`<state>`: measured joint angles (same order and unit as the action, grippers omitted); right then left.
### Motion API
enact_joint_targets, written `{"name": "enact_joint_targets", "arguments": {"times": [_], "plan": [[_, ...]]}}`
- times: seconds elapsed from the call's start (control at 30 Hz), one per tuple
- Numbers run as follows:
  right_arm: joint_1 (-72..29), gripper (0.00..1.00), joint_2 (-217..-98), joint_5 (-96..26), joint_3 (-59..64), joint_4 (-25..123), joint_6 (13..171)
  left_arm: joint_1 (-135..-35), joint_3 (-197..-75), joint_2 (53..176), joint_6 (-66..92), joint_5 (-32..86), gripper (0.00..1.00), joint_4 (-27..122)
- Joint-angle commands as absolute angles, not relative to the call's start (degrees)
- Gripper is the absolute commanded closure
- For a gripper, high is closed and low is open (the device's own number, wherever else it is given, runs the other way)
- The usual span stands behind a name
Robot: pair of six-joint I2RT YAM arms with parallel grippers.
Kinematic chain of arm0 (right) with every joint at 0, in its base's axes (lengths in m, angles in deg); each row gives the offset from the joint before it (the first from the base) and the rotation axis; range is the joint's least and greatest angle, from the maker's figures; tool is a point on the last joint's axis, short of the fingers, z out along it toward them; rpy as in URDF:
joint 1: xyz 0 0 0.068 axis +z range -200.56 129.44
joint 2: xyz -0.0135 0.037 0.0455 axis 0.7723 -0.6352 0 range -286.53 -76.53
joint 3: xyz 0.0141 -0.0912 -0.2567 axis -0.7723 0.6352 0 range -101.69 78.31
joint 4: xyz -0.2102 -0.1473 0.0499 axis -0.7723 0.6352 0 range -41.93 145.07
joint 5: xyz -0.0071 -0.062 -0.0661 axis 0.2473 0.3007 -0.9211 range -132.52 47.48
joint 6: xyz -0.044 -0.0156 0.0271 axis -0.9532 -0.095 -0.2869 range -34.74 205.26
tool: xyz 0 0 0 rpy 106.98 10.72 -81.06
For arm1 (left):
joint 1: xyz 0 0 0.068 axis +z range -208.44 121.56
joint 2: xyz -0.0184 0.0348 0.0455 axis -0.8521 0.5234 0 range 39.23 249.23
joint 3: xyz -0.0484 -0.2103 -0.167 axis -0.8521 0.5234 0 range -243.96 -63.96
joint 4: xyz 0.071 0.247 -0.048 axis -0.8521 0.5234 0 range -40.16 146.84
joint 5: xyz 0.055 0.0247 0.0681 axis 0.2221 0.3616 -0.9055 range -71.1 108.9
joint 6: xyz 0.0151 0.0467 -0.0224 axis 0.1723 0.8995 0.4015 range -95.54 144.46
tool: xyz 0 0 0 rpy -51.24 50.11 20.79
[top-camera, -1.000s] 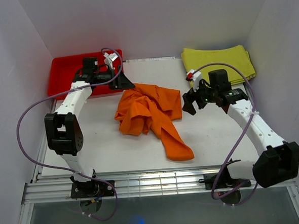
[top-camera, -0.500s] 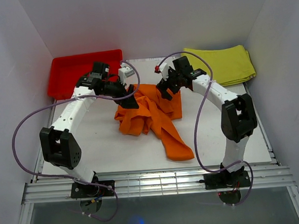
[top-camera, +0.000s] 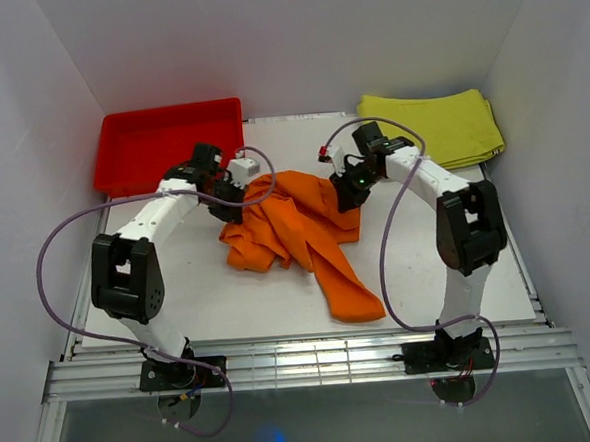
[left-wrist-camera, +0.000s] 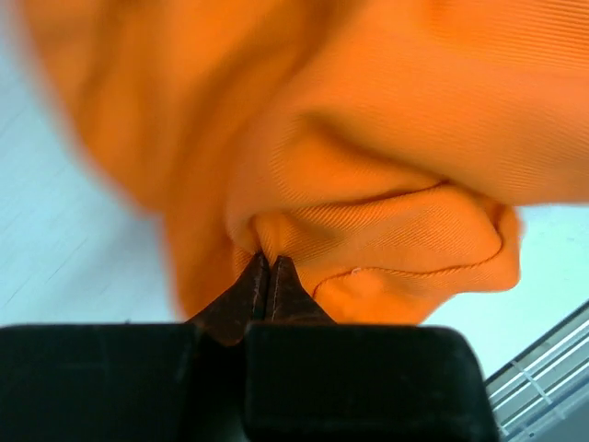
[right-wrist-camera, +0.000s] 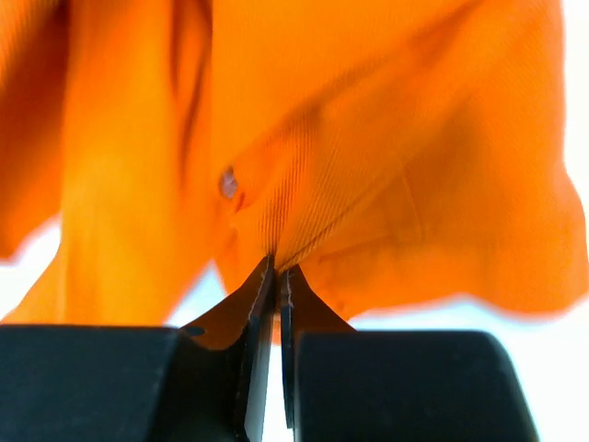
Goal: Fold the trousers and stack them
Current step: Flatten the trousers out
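The orange trousers (top-camera: 301, 236) lie crumpled mid-table, one leg trailing toward the near edge. My left gripper (top-camera: 231, 207) sits at their upper left corner, shut on a fold of the orange cloth (left-wrist-camera: 368, 230); its fingertips (left-wrist-camera: 268, 262) pinch a hem. My right gripper (top-camera: 347, 196) is at the upper right corner, shut on the fabric near a small button (right-wrist-camera: 228, 182); its fingertips (right-wrist-camera: 279, 267) clamp a ridge of cloth. The trousers (right-wrist-camera: 368, 138) fill both wrist views.
A red plastic tray (top-camera: 140, 150) stands at the back left. A folded yellow-green cloth (top-camera: 439, 122) lies at the back right. White walls close in on three sides. A metal rail (top-camera: 314, 365) runs along the near edge.
Both grippers came in onto the trousers' upper corners and closed on the fabric. The cloth's top edge has shifted slightly.
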<state>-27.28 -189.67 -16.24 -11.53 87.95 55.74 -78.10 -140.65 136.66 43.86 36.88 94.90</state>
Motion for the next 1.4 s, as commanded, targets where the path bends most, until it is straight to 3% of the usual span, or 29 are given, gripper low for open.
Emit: {"name": "enact_joint_targets", "arguments": {"times": [0.0,0.3,0.5,0.53,0.57,0.7,0.83,0.87,0.9,0.97,1.0,1.03,1.1,1.23,1.37], "plan": [[-33.3,0.92,-175.7,-9.2,-7.1,98.9,54.4,-62.5,-139.8,129.8,44.6,39.0,1.00,96.7],[-43.8,0.92,-160.1,-8.0,-0.2,110.2,51.9,-44.6,-136.2,126.5,53.9,38.4,1.00,93.5],[-54.3,0.92,-162.5,-12.4,1.4,110.8,51.4,-42.4,-138.8,130.7,52.7,39.2,0.98,90.3],[-54.7,0.92,-163.3,-13.3,1.8,110.8,51.5,-42.4,-139.2,131.2,52.3,39.7,0.93,89.7],[-55.0,0.92,-164.0,-15.3,2.1,109.3,51.8,-42.4,-140.1,132.2,52.1,40.6,0.82,89.7],[-55.0,0.92,-166.7,-21.9,3.2,102.4,52.5,-42.4,-146.9,134.3,51.3,48.0,0.60,93.1],[-55.0,0.92,-173.0,-27.5,-3.8,96.8,55.5,-42.9,-151.7,134.8,55.0,54.9,0.43,96.1],[-54.7,0.86,-174.9,-29.7,-9.5,97.0,56.2,-43.0,-152.5,135.0,55.9,57.0,0.43,98.4],[-54.2,0.64,-177.1,-30.1,-12.5,99.2,56.1,-43.1,-153.6,135.4,56.6,58.4,0.42,99.7],[-53.5,0.40,-177.7,-30.4,-18.7,102.2,53.2,-43.6,-157.2,135.4,60.8,64.9,0.37,106.3],[-52.9,0.20,-177.6,-29.2,-20.2,106.5,52.4,-45.5,-158.2,134.8,62.7,67.0,0.37,109.0],[-52.5,0.11,-177.0,-27.9,-21.0,108.1,50.7,-47.2,-157.7,134.0,65.1,68.2,0.37,112.1],[-50.7,0.02,-173.0,-24.5,-18.0,110.3,48.5,-54.4,-154.4,131.2,67.1,68.2,0.37,113.0],[-41.8,0.02,-163.9,-22.7,-3.0,109.0,44.1,-74.2,-142.6,121.1,71.0,61.8,0.37,110.8],[-31.1,0.04,-161.4,-21.0,6.0,108.6,46.1,-92.9,-136.8,118.8,70.3,58.8,0.37,110.0]]}}
